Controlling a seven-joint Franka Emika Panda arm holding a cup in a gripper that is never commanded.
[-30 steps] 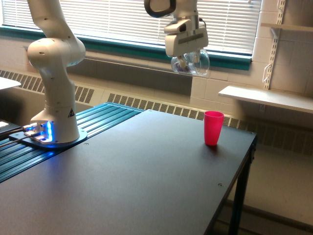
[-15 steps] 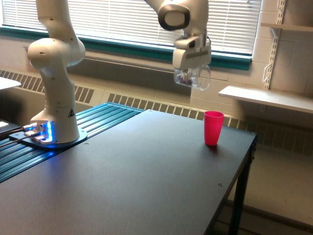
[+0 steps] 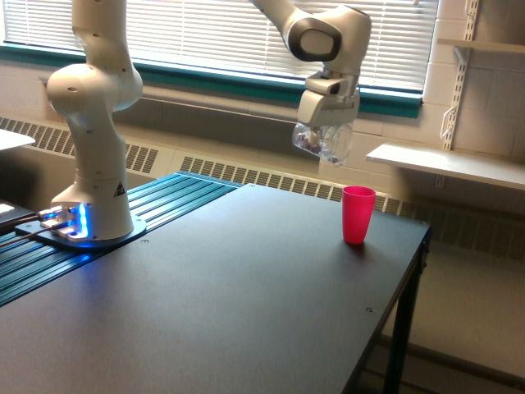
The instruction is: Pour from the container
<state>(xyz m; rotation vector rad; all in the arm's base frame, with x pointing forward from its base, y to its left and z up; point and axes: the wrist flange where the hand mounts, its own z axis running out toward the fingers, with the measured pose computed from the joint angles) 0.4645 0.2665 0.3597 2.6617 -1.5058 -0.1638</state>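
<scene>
The end effector [image 3: 322, 134], closed on the clear container [image 3: 323, 141] hanging tilted just beneath it, hovers above the desk [image 3: 246, 279], with the upright pink cup [image 3: 358, 214] below and toward the exterior view's right.

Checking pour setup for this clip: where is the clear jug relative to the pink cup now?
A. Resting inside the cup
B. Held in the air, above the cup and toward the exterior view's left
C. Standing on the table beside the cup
B: the gripper holds the clear jug in the air, higher than the pink cup standing on the table.
</scene>
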